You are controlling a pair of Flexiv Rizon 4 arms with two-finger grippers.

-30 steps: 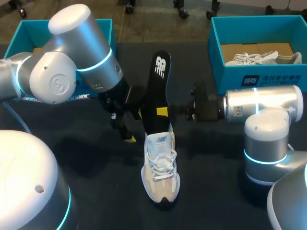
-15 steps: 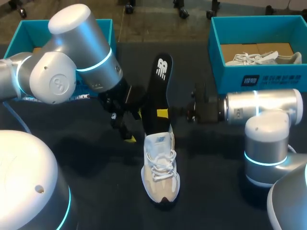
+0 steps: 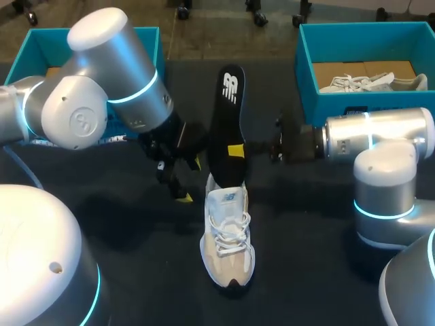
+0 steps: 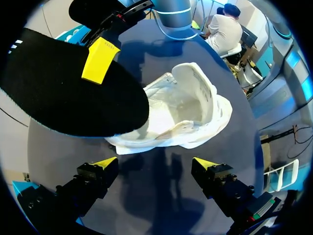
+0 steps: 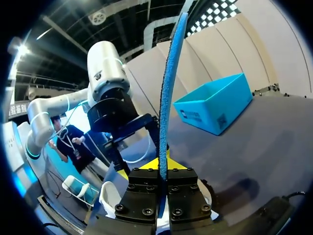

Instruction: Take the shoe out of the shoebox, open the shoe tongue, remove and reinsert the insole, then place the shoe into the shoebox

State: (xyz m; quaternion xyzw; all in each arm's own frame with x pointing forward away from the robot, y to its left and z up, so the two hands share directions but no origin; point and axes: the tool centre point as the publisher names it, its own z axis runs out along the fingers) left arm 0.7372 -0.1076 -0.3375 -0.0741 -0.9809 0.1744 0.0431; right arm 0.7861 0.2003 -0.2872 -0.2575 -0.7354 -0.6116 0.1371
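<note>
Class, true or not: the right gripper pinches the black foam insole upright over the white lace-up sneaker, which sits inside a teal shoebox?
Wrong in one point: the head view shows the white lace-up sneaker standing on the dark table, not inside a teal shoebox. The right gripper does pinch the black foam insole upright over it.

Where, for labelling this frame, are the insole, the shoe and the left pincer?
insole (image 3: 225,123): head view, middle of its black face.
shoe (image 3: 228,231): head view, on the white laces.
left pincer (image 4: 155,163): left wrist view, midway between its open yellow tips.
</note>
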